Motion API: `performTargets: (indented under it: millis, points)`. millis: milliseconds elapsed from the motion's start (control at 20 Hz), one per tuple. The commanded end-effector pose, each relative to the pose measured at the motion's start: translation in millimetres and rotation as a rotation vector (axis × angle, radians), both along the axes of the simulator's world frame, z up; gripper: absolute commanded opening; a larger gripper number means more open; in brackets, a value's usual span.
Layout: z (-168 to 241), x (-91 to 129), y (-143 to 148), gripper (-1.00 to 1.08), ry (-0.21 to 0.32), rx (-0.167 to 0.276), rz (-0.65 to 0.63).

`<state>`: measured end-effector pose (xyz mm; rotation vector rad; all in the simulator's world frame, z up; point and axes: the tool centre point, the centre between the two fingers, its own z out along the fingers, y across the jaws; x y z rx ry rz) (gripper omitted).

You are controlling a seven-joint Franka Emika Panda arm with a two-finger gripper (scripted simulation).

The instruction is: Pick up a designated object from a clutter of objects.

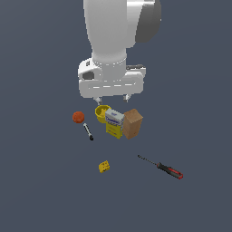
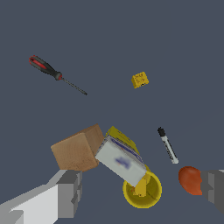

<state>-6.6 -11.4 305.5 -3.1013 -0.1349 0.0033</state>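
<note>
The yellow carton (image 1: 114, 123) with a white-and-blue top stands between the brown box (image 1: 132, 123) and the small yellow cup (image 1: 102, 112), close against both. My gripper (image 1: 111, 98) hangs open and empty above the cup and carton, apart from them. In the wrist view the carton (image 2: 120, 159) lies between the box (image 2: 78, 148) and the cup (image 2: 151, 194), with my grey fingers (image 2: 70, 192) wide apart either side of the gripper's centre (image 2: 142, 192). The carton's lower part is partly hidden behind its top in this view.
An orange-red ball (image 1: 78, 117) and a black-and-white marker (image 1: 88, 132) lie on the exterior view's left of the cup. A small yellow block (image 1: 104, 166) and a red-and-black screwdriver (image 1: 163, 167) lie nearer the camera. The ball (image 2: 189, 179) sits beside one finger.
</note>
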Motion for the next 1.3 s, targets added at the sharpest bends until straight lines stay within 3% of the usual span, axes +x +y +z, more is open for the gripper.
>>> performTargets:
  millis: [0,1250]
  points:
    - [-5,-1,0,1.0,-0.002,-0.002,0.046]
    - [-76,-28,2,1.0,-0.018,-0.026,0.692]
